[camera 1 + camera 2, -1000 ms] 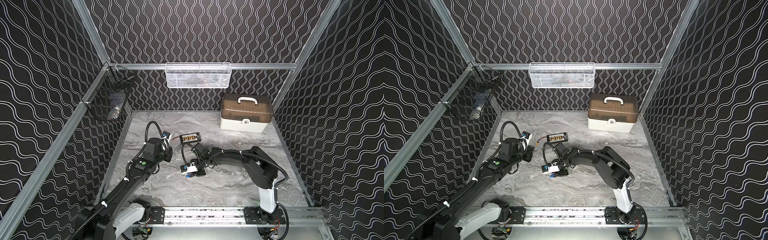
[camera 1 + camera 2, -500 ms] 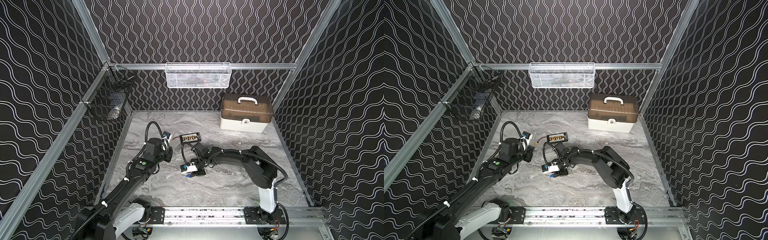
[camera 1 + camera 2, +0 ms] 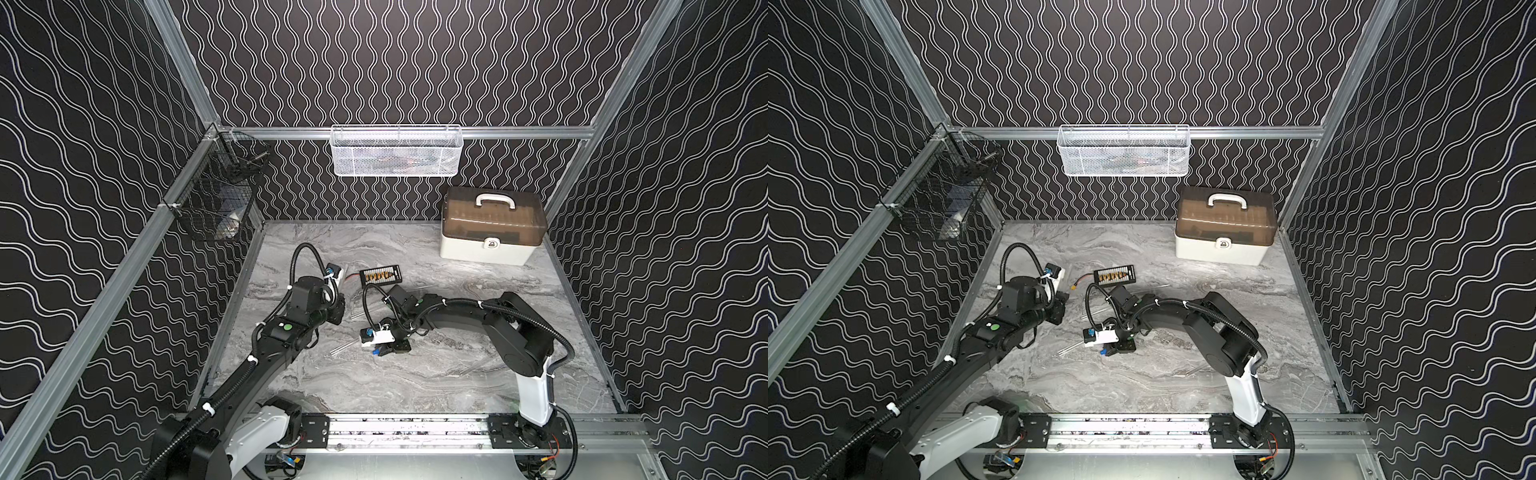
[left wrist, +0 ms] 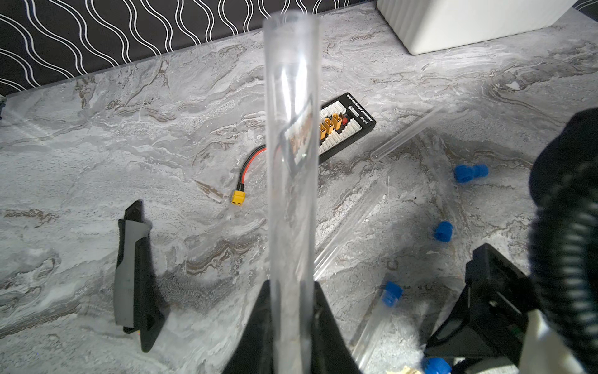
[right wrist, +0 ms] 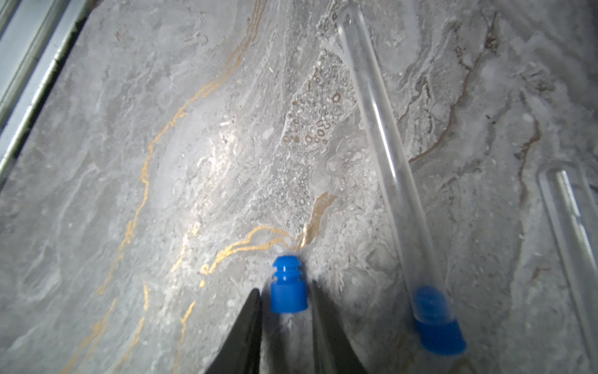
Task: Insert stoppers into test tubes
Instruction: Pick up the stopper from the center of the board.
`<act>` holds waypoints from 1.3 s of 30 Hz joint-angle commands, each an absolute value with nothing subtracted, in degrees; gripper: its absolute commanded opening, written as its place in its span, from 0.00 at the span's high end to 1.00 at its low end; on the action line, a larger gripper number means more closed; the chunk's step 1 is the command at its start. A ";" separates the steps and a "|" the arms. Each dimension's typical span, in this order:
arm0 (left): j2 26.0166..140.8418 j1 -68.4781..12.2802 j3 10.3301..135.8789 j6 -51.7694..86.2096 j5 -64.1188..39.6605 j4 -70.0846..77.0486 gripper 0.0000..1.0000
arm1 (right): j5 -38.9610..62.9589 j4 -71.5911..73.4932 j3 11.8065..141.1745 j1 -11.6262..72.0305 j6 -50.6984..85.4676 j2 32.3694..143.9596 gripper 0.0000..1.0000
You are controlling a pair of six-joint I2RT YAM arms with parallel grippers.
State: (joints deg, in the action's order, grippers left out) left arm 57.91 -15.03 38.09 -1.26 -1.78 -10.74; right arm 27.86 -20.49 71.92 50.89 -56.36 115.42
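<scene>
My left gripper [image 4: 291, 291] is shut on a clear test tube [image 4: 291, 162], which sticks straight out from its jaws, open end away, above the table. My right gripper [image 5: 285, 286] is down at the table, open, its fingertips on either side of a blue stopper [image 5: 288, 291] with narrow gaps. Beside it lies a test tube [image 5: 385, 155] with a blue stopper [image 5: 437, 327] in its mouth. Two loose stoppers [image 4: 470, 172] [image 4: 443, 231] and bare tubes [image 4: 407, 132] [image 4: 349, 226] lie near the table's middle. In both top views the right gripper [image 3: 378, 352] [image 3: 1104, 353] is near the centre, and the left gripper [image 3: 338, 309] is to its left.
A black board with gold connectors [image 3: 380, 275] and its yellow connector on a red wire [image 4: 238, 197] lie behind the arms. A black and grey tool [image 4: 132, 275] lies on the marble. A white box with a brown lid [image 3: 492, 226] stands at the back right. Mesh baskets [image 3: 395, 151] [image 3: 216, 199] hang on the walls.
</scene>
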 commanded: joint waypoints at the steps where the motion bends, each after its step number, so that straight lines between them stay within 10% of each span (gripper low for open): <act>1: 57.57 -14.97 37.97 -1.72 -2.20 -9.95 1.00 | 28.65 -20.22 72.41 50.90 -55.91 117.06 0.73; 39: 57.04 -14.94 37.80 -2.35 -1.98 -10.02 1.00 | 29.53 -22.06 72.25 50.07 -57.40 116.72 0.82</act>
State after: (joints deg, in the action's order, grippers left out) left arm 57.39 -15.03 37.91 -1.65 -1.76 -10.76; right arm 29.78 -19.77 72.12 50.09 -56.38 116.42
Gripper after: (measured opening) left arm 0.169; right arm 0.193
